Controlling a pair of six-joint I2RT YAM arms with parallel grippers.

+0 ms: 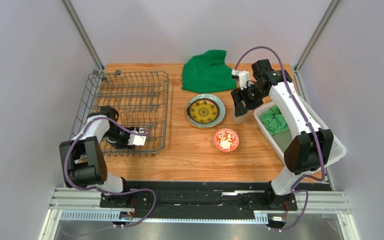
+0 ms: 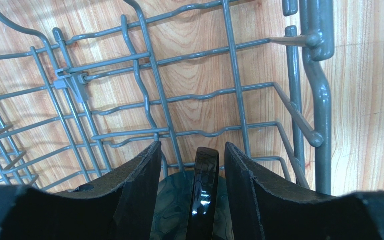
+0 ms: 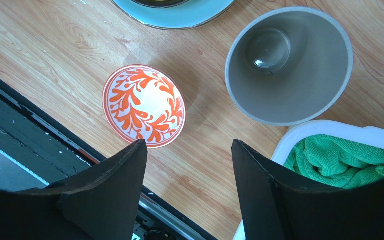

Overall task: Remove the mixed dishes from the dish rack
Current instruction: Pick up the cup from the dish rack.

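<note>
**Unloading judged nearly complete.** Out of dish rack (image 1: 134, 73), on table (image 1: 179, 160): pale green plate (image 1: 221, 111) with small yellow-and-dark patterned plate (image 1: 202, 110) stacked on it, red-and-white bowl (image 1: 226, 140), beige handleless cup (image 3: 289, 65). In rack, near middle of front side: dark teal mug (image 2: 171, 210). Cream floral plate not visible. Left gripper (image 2: 193, 147) jaws part-open astride mug handle, gaps both sides, no hold. Right gripper (image 3: 189, 144) jaws wide apart, empty, above bowl and cup. Count: plates two; bowl, cup, mug one each.

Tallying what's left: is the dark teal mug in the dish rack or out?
In the dish rack: the dark teal mug shows between the fingers of the left hand, rack wires around it.
</note>
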